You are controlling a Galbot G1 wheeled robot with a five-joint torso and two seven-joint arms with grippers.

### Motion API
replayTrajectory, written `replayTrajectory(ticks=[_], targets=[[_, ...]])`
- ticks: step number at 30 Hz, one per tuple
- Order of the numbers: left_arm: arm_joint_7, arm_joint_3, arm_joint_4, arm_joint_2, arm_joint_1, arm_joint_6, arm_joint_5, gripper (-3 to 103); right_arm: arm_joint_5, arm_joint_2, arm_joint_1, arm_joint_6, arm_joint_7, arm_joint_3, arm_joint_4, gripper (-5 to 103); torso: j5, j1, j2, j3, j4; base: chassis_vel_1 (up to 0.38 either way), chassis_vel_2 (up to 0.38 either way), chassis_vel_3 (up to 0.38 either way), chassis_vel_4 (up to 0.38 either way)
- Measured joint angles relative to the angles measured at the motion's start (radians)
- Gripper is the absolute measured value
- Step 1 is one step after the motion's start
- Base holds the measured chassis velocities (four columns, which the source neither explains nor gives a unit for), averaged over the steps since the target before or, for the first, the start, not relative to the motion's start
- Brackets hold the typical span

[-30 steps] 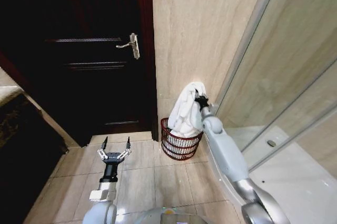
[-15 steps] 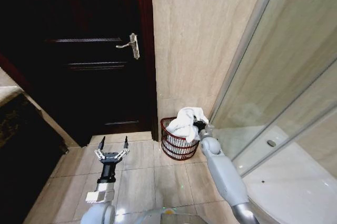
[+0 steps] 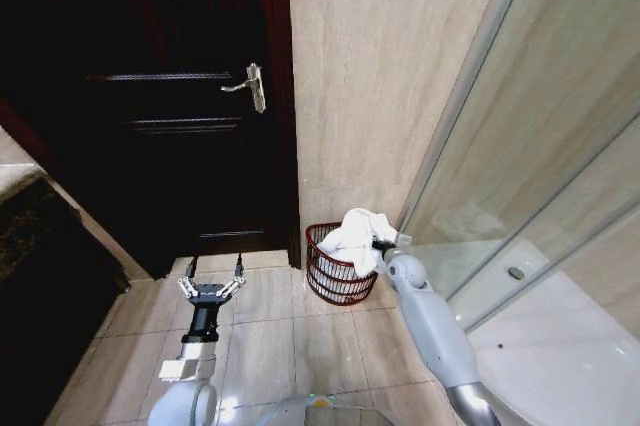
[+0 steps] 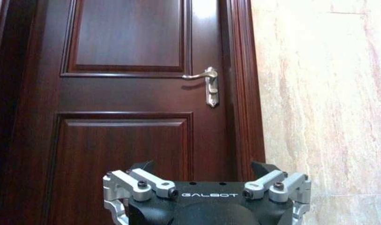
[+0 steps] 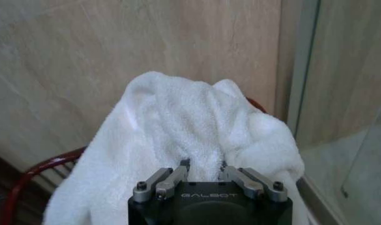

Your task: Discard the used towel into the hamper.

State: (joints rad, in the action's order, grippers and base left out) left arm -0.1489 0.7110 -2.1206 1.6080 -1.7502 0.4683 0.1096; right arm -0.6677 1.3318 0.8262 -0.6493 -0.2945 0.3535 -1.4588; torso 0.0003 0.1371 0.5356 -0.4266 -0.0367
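The white towel (image 3: 352,234) is bunched on top of the hamper (image 3: 335,281), a small round reddish-brown wire basket standing on the floor at the foot of the tiled wall. My right gripper (image 3: 378,243) sits at the hamper's right rim, shut on the towel. In the right wrist view the towel (image 5: 190,126) bulges up between and beyond the fingertips (image 5: 184,165), and a piece of the red rim (image 5: 40,168) shows beside it. My left gripper (image 3: 214,263) hangs open over the floor tiles to the left, facing the door; its spread fingers (image 4: 143,180) hold nothing.
A dark wooden door (image 3: 170,126) with a metal handle (image 3: 250,86) stands left of the hamper. A glass shower screen (image 3: 520,146) and a white shower tray (image 3: 560,346) close off the right. A dark cabinet (image 3: 40,276) is at the left. Beige floor tiles (image 3: 270,336) lie between.
My right arm has lowered the towel from above the hamper down onto it, then settled at the rim. The left gripper has hardly moved.
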Motion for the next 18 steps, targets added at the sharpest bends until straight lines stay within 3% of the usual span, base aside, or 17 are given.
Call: replayTrajectory(ticks=[8, 18], targets=[[-0.005, 0.003, 0.038, 0.000, 0.011, 0.006, 0.009, 100, -0.051, -0.010, -0.081, -0.056, 0.001, -0.019, -0.024, 16, -0.0004, 0.000, 0.000, 0.000, 0.0000, 0.000, 0.000, 0.000, 0.000], [-0.006, 0.013, 0.063, 0.000, 0.027, 0.008, 0.029, 100, -0.068, 0.021, -0.193, -0.086, -0.024, -0.157, 0.061, 16, -0.0003, 0.000, 0.000, 0.000, -0.0002, 0.000, 0.000, 0.000, 0.000]])
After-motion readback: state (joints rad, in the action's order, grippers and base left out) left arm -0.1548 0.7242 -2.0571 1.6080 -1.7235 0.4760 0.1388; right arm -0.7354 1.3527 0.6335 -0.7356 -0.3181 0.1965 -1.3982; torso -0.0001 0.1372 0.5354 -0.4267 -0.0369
